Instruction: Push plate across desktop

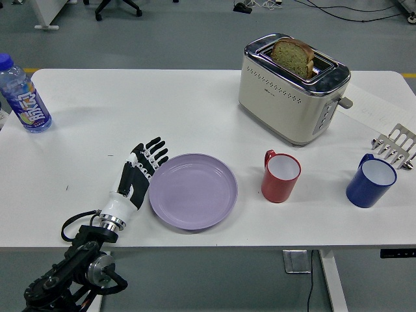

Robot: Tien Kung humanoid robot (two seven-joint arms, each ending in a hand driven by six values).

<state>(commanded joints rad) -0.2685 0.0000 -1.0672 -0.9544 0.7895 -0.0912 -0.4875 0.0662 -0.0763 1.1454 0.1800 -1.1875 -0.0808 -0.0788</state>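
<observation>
A round lilac plate (194, 191) lies flat on the white table (195, 110), near its front edge and left of the middle. My left hand (140, 170) rests on edge against the plate's left rim, fingers straight and spread apart, holding nothing. The black arm comes in from the lower left corner. The right arm is out of view.
A red mug (280, 176) stands just right of the plate, a blue mug (370, 181) further right. A cream toaster (292, 90) with a bread slice (293, 57) is at the back. A water bottle (23, 97) stands far left, a metal rack (395, 146) at the right edge.
</observation>
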